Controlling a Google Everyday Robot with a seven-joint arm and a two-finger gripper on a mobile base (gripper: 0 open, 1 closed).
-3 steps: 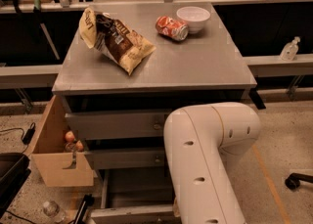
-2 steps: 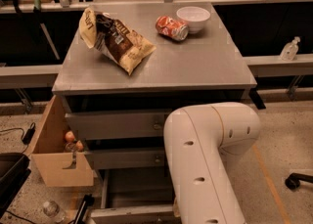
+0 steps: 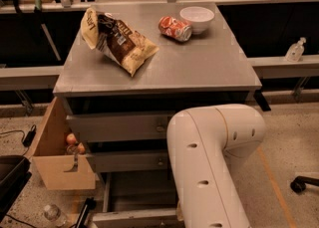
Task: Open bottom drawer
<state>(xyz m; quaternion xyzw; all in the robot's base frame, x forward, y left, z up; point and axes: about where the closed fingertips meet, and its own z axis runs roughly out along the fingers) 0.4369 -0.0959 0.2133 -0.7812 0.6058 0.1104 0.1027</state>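
Observation:
The grey cabinet (image 3: pixel 159 72) has three drawers. The top drawer front (image 3: pixel 119 125) and the middle drawer front (image 3: pixel 129 161) sit close to the cabinet. The bottom drawer (image 3: pixel 139 192) stands pulled out toward me. Its shallow grey tray shows, and its front panel (image 3: pixel 129 218) lies at the bottom edge of the view. My white arm (image 3: pixel 209 162) bends down in front of the drawers on the right. My gripper is out of view, hidden behind the arm or below the frame near the bottom drawer.
A tan cardboard box (image 3: pixel 55 165) with round fruit stands at the cabinet's left side. A chip bag (image 3: pixel 117 40), a red can (image 3: pixel 175 27) and a white bowl (image 3: pixel 197 18) lie on top. A plastic bottle (image 3: pixel 52 213) lies on the floor at left.

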